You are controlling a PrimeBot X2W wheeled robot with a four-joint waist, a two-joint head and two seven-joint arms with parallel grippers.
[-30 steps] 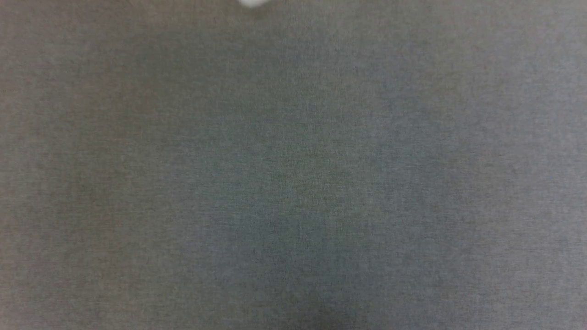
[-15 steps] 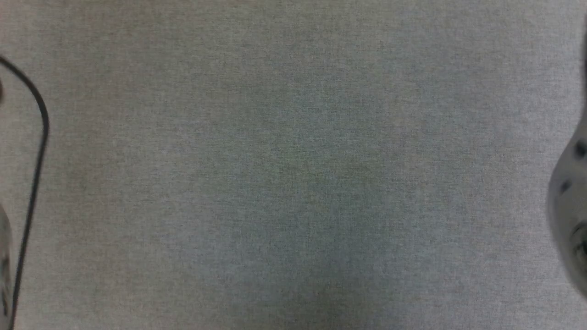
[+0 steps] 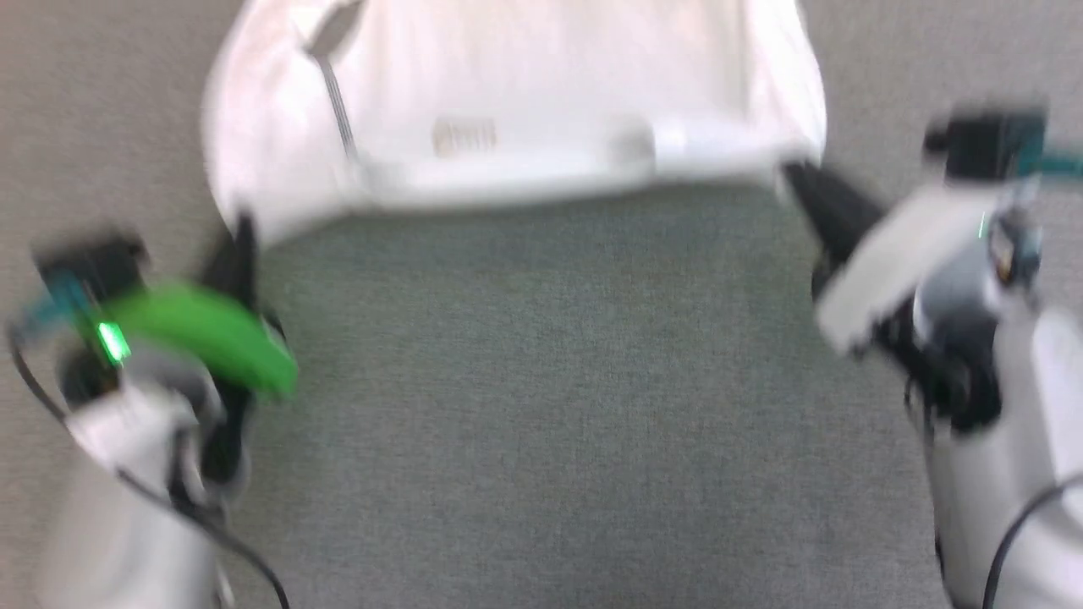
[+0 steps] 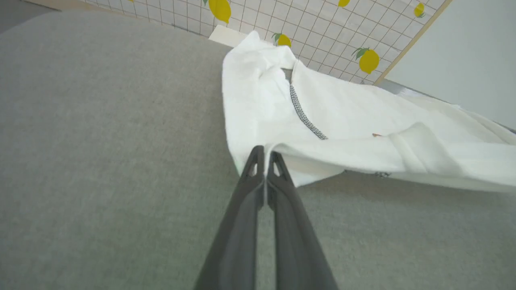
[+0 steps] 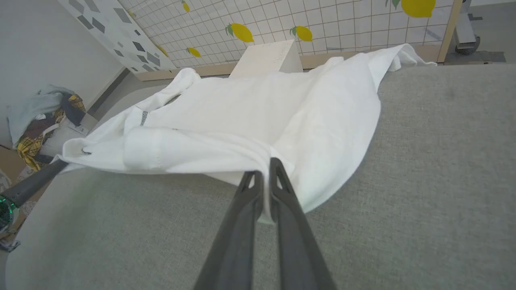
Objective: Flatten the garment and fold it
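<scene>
**Both tools pinched on the garment's near corners**

The left tool [image 4: 265, 153] is closed tight on one near corner of the garment [image 4: 363, 117]. The right tool [image 5: 265, 169] is pinched shut on the other, with a fold of white cloth caught between its fingers. The garment spreads ahead of both tools and spans the gap between them. Its near edge is lifted off the grey surface [image 4: 100, 161] and its far part lies on it.

A dark stitched seam [image 4: 304, 114] runs just ahead of the left tool. Past the garment's far edge a white box [image 5: 268, 58] stands before a tiled wall with lemon prints [image 5: 342, 24]. Off to the right tool's left, beyond the surface's edge, lies a heap of clothes [image 5: 40, 121].

Bare surface opens to the left tool's left, to the right tool's right, and under the raised edge.
</scene>
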